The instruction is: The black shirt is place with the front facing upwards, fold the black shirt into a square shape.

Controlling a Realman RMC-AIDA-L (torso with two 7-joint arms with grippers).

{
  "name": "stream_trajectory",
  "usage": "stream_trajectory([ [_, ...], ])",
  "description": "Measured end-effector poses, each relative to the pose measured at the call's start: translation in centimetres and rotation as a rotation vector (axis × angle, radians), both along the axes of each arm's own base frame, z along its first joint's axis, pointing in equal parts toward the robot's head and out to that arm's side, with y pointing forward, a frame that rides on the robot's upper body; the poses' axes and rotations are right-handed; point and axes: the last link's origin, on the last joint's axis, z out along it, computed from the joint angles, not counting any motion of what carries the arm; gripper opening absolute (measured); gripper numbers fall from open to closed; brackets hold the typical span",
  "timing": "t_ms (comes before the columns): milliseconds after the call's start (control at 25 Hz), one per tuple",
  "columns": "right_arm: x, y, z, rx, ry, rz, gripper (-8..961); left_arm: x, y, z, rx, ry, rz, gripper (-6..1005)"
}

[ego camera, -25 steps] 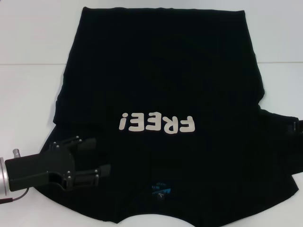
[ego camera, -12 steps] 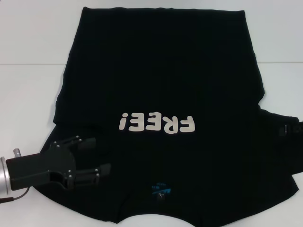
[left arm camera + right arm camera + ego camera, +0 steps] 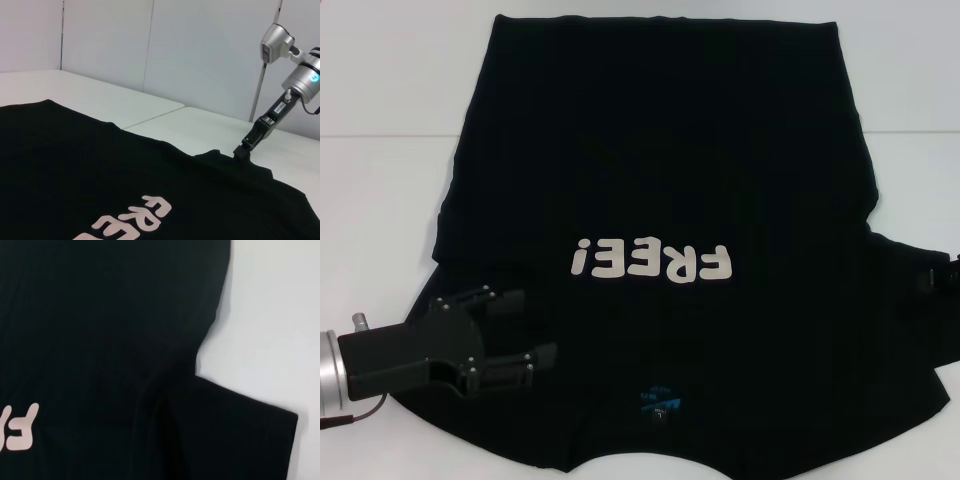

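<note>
Left hand (image 3: 525,330) shifted slightly nearer along the sleeve, fingers spread apart, nothing held; right hand (image 3: 243,149) at opposite sleeve, grip state indeterminable; black shirt (image 3: 660,170) flat on white bench (image 3: 380,210), lettering up; no fold made, all folding outstanding.

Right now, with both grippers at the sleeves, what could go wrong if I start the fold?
The left gripper sits open over the black shirt near its left sleeve; closing there may pinch a single layer or miss the edge, so the fold could skew. The right gripper meets the right sleeve at the head view's edge, so its grip is hard to confirm. Uneven lifts could wrinkle the chest lettering.
</note>
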Motion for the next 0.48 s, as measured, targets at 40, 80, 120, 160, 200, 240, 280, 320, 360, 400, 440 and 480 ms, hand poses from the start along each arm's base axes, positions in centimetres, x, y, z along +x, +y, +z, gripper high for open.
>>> stream_trajectory([
  [40,-0.02,0.04,0.03,0.001,-0.001,0.001,709,0.02,0.00,-0.02,0.000,0.000,0.000,843],
  [80,-0.04,0.06,0.05,0.001,-0.001,0.001,678,0.03,0.02,-0.04,0.000,0.000,0.000,843],
  [120,-0.05,0.08,0.07,0.001,-0.001,0.002,647,0.03,0.05,-0.04,0.001,0.000,0.000,842],
  [160,-0.05,0.09,0.09,0.002,-0.002,0.002,600,0.03,0.07,-0.04,0.002,0.001,0.001,842],
  [200,-0.05,0.10,0.11,0.002,-0.002,0.002,553,0.01,0.12,-0.04,0.004,0.003,0.002,842],
  [240,-0.06,0.11,0.13,0.002,-0.002,0.002,507,-0.01,0.14,-0.04,0.005,0.004,0.003,841],
  [280,-0.06,0.13,0.15,0.003,-0.002,0.002,460,-0.02,0.15,-0.03,0.005,0.005,0.004,841],
  [320,-0.07,0.14,0.17,0.003,-0.003,0.003,413,-0.03,0.16,-0.03,0.006,0.005,0.004,841],
  [360,-0.07,0.15,0.19,0.003,-0.003,0.003,330,-0.03,0.16,-0.03,0.006,0.005,0.004,841],
  [400,-0.07,0.15,0.21,0.003,-0.003,0.003,247,-0.03,0.16,-0.04,0.006,0.005,0.004,840],
  [440,-0.07,0.15,0.23,0.003,-0.003,0.003,164,-0.01,0.15,-0.07,0.006,0.005,0.004,840],
  [480,-0.07,0.15,0.24,0.003,-0.003,0.003,154,-0.02,0.15,-0.08,0.005,0.004,0.005,840],
])
